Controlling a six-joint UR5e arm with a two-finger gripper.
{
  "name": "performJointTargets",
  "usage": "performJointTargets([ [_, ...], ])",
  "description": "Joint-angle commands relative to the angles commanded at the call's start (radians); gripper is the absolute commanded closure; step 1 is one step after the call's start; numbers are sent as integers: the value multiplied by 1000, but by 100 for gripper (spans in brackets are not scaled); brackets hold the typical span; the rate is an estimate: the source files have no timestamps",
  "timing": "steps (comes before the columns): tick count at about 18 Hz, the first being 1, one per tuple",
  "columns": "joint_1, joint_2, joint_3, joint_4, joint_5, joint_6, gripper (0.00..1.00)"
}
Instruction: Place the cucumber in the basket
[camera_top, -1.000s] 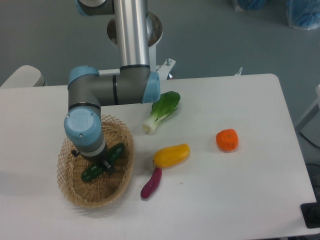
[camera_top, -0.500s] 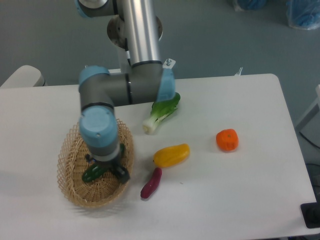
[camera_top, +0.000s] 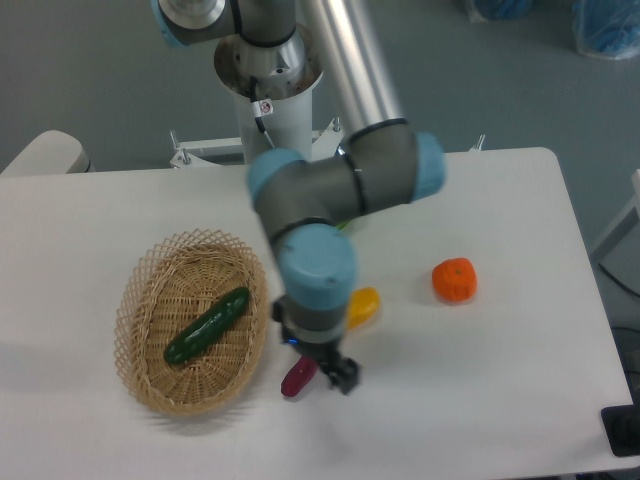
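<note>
White table (camera_top: 520, 400): wicker basket (camera_top: 140, 375) at left; purple vegetable (camera_top: 297, 379), yellow piece (camera_top: 365, 303) (mostly hidden, possibly pepper), orange fruit (camera_top: 454, 280).

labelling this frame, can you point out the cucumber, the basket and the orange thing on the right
cucumber (camera_top: 207, 324), fixed camera view, middle of its dark green body
basket (camera_top: 129, 300), fixed camera view, left side of the woven rim
orange thing (camera_top: 454, 280), fixed camera view, centre of its top

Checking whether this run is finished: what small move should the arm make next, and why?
Probably just lift clear and stop. The cucumber already lies inside the basket, free of the gripper, which hangs over the table near the purple vegetable. Rising first should avoid knocking that piece or the yellow one. Whether its jaws are open is unclear.
</note>
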Motion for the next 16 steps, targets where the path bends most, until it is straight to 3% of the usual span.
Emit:
performJointTargets([
  [7,75,-97,118,0,23,146,0],
  [11,98,-106,111,3,46,226,0],
  [16,103,-112,114,5,45,230,0],
])
